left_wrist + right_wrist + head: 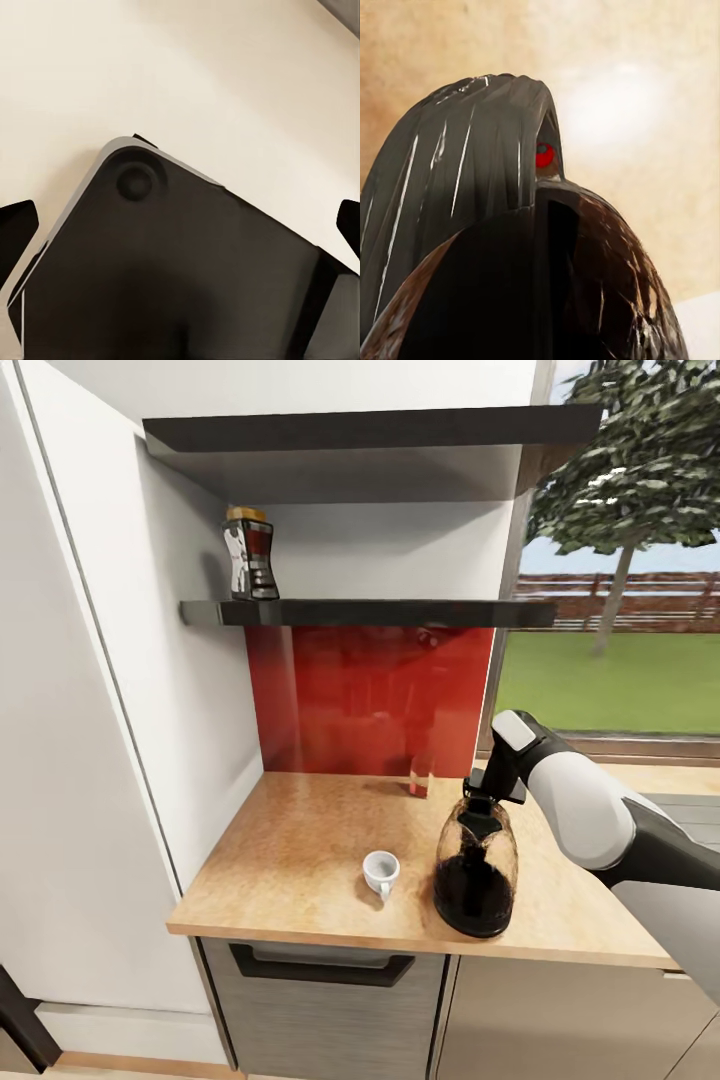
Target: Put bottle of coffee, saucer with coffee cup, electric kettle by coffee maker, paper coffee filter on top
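Observation:
The bottle of coffee point(250, 554) stands at the left end of the lower kitchen shelf point(380, 613). Below it, the kitchen countertop point(300, 860) holds the small white coffee cup point(380, 873) and, just to its right, the glass electric kettle point(476, 872), upright near the front edge. My right gripper point(487, 792) comes in from the right and sits on the kettle's black top and handle point(472, 172), apparently shut on it. The fingertips point(16, 229) of my left gripper point(180, 225) are spread wide over a dark robot part and pale floor, holding nothing.
A tall white cabinet wall point(90, 740) bounds the counter on the left, with a red backsplash point(370, 700) behind. A small red-bottomed item point(420, 778) stands at the backsplash. A second black shelf point(370, 435) hangs above. A window point(620, 610) lies to the right.

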